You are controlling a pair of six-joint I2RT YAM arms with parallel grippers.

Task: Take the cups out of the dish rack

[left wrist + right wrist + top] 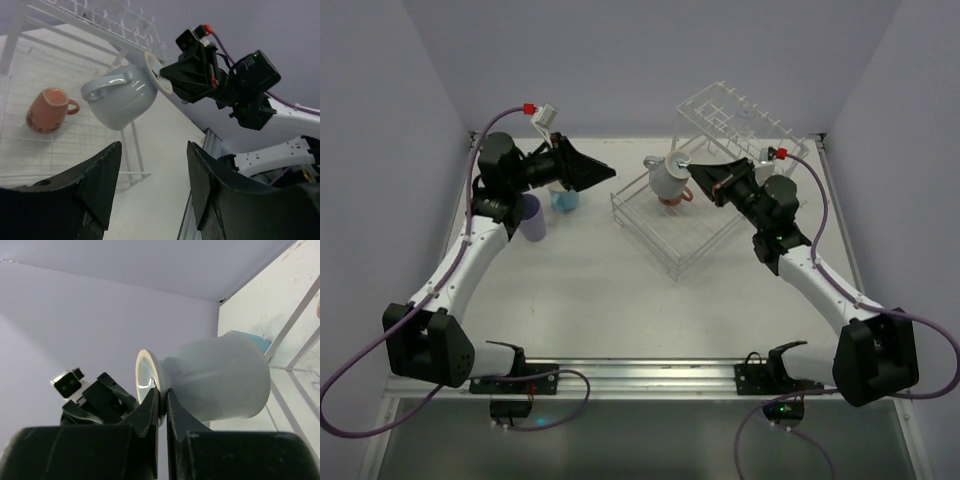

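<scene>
Pale lavender walls surround an off-white table, seen from above. A clear dish rack sits at about 1 o'clock from the table's centre, its raised tier toward the back wall. The right gripper is clamped on the rim of a grey-blue mug, one finger inside and one outside. The mug is tipped on its side over the rack's low basket tray, with its handle uppermost in the left wrist view. A salmon-pink mug stands on the tray floor, just below it.

At 10 o'clock, the left gripper points toward the rack with its jaws apart and nothing between them. A light blue cup stands on the table under it. A lavender cup stands at 9 o'clock, beside the left arm.
</scene>
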